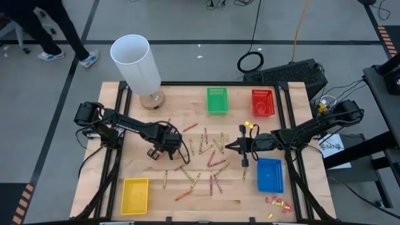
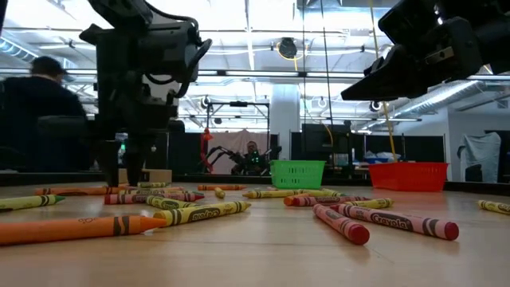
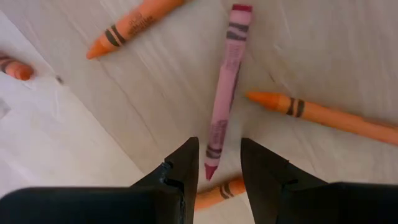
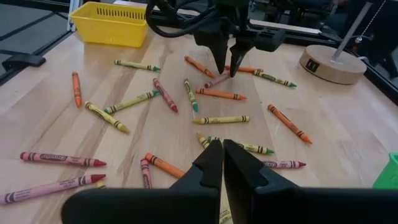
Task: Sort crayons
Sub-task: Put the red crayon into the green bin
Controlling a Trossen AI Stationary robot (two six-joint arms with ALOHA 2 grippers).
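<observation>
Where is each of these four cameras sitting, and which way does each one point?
High view: above the table, looking straight down; both arms show.
Low view: at tabletop height, looking across crayons to the room; both arms hang in from above.
Left wrist view: on the left arm, looking down past the left pincer at a red crayon.
Right wrist view: on the right arm, past the shut right pincer toward the left pincer.
Both wrist views share that red crayon.

Red, orange and olive-yellow crayons [image 1: 206, 164] with black-banded wrappers lie on the pale wooden table [image 1: 187, 200]. Baskets: green [image 1: 217, 100] and red [image 1: 263, 103] far, yellow [image 1: 135, 194] near left, blue [image 1: 270, 175] near right. Both arms are dark.
</observation>
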